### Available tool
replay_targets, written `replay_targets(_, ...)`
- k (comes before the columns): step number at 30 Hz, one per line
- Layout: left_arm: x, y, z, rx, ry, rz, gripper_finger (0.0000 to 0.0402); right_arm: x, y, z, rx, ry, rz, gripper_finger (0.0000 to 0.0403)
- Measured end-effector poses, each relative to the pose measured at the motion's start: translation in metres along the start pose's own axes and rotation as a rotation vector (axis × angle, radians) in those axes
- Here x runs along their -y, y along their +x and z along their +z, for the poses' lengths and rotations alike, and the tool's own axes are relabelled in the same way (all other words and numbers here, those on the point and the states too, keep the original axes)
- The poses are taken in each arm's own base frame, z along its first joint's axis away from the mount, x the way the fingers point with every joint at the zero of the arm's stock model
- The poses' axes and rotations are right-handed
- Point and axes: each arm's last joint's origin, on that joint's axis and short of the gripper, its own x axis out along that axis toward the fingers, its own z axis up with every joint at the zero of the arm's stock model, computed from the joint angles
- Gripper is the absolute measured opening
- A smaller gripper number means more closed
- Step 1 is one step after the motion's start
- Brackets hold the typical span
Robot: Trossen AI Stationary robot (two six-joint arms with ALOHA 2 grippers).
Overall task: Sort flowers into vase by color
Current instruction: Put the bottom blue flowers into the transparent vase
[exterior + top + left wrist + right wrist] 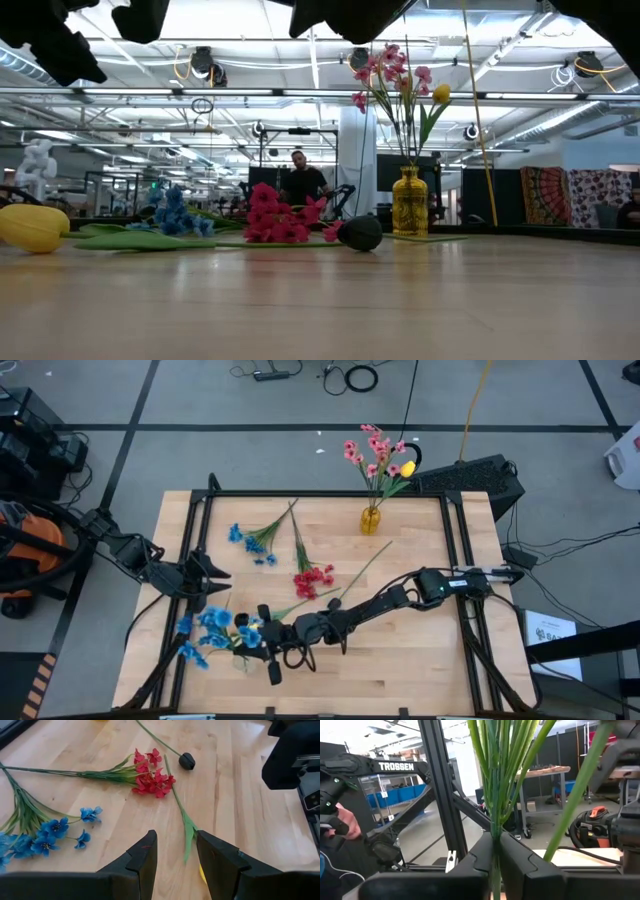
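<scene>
My right gripper [260,640] [496,851] is near the table's near-left part, shut on a blue sprig [213,623]. My left gripper [213,574] [175,860] is open above the table's left side, over a green stem [186,827] with a yellow bud [30,226]. Lying flat on the wood are another blue sprig [255,540] [50,827], a red sprig [312,578] [150,777] and a dark-headed flower [186,761]. A yellow vase [370,519] [409,200] at the far edge holds pink flowers [372,452] and a yellow bud [407,467]. My right gripper pinches the blue sprig's bunched green stems [495,832] between its two fingers, which lie across them. The stems stand straight up out of the fingers in the right wrist view. In the high view the blooms [213,623] spread toward the table's left, clear of the wood.
A black frame [330,493] runs around the wooden table [420,660]. The right arm [400,595] stretches low across the table's near middle. A person [303,182] stands in the room beyond the far edge. Bare wood lies at the near right.
</scene>
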Motion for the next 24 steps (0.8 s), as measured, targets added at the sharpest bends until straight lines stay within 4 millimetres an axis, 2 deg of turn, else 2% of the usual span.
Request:
replay_targets(12,0.0003,0.0000,-0.0003,-0.008,-0.041,-0.009,0.0143,0.0092,0.0001,-0.0039,-0.052,0.040,-0.036,0.0060)
replay_targets(24,0.0002,0.0000,-0.0003,-0.009,-0.041,-0.009,0.0143,0.0077,-0.0002,-0.0022,-0.077,0.046,-0.030,0.0065)
